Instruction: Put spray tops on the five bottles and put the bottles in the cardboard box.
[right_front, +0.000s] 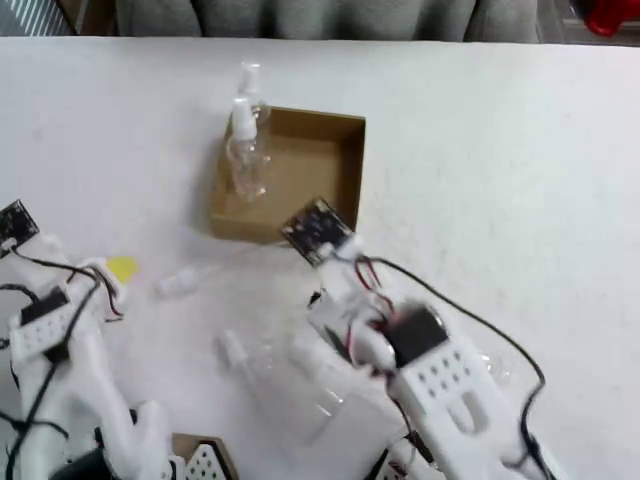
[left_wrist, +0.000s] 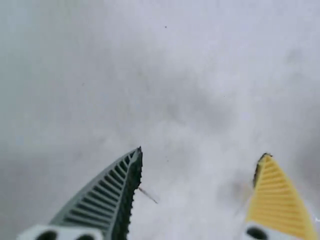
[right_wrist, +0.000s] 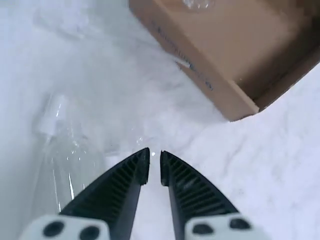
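Bottles were our business at this moment, and the near bottle (right_wrist: 60, 155) lay on its side on the table (right_front: 520, 150), just beside our right gripper (right_wrist: 154, 151) and close to that arm's base. Its white spray top seemed to be on, though we could not tell whether it was seated fully. The right gripper hovered low over the table with its fingers pressed almost together and nothing between them. Our left gripper (left_wrist: 202, 153) hung over bare table at the near left, its grey and yellow fingers spread wide and empty.

A little farther out, between the arms and the box, a loose spray top with its thin tube lay flat, with no bottle on it. Beyond it sat the cardboard box (right_front: 245, 222), and against one of its side walls stood two upright bottles (right_front: 247, 160), each with a white top. The other two bottles we could not make out with any certainty.

We judged the task roughly two-fifths done, and the step in hand to be fetching the near bottle for boxing. The next move would call for the right fingers to part, swing sideways over the bottle's body and close across its width. A clear, round bottle lying flat looked likely to roll or slip, so a centred grip mattered before any lift toward the box.
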